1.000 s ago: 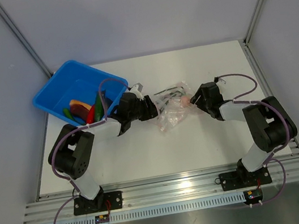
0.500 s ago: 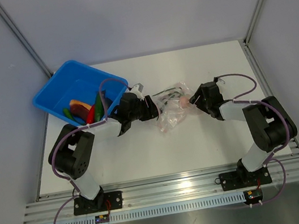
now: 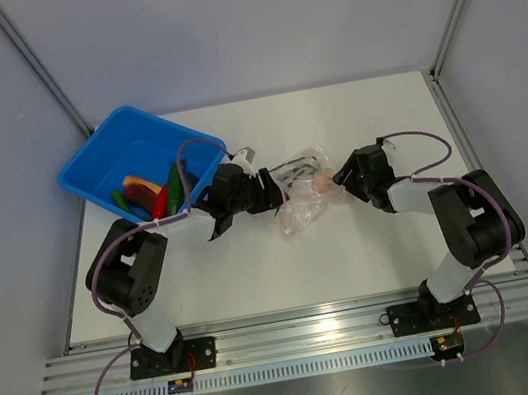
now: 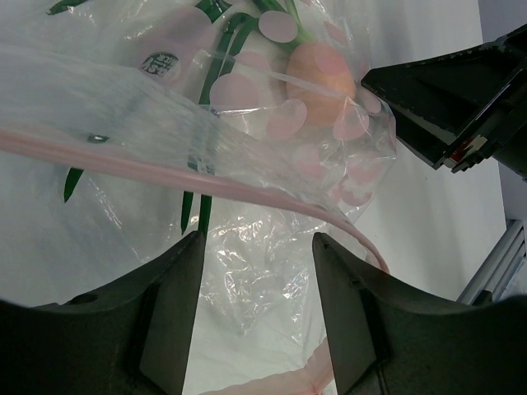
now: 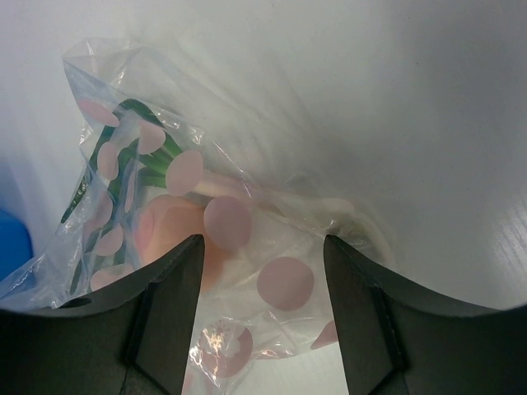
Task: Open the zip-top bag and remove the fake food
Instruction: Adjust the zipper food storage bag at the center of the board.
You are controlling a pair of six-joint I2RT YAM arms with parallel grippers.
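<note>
Mid-frame, the left pincer (image 3: 274,194) and right pincer (image 3: 343,179) both stand apart, flanking the bag (image 3: 302,209). Gripping loose film, not the zip strip (image 4: 247,195), might just drag it unopened.

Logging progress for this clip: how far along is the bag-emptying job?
Done: several toy foods lie in the blue bin. In hand: left gripper and right gripper, both open, flank the zip-top bag. Remaining: the pinkish ball, still inside the bag, must come out.

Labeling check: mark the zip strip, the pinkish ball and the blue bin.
zip strip (image 4: 206,183), left wrist view, mid-strip.
pinkish ball (image 4: 317,78), left wrist view, its centre.
blue bin (image 3: 139,149), top external view, bare floor.
</note>
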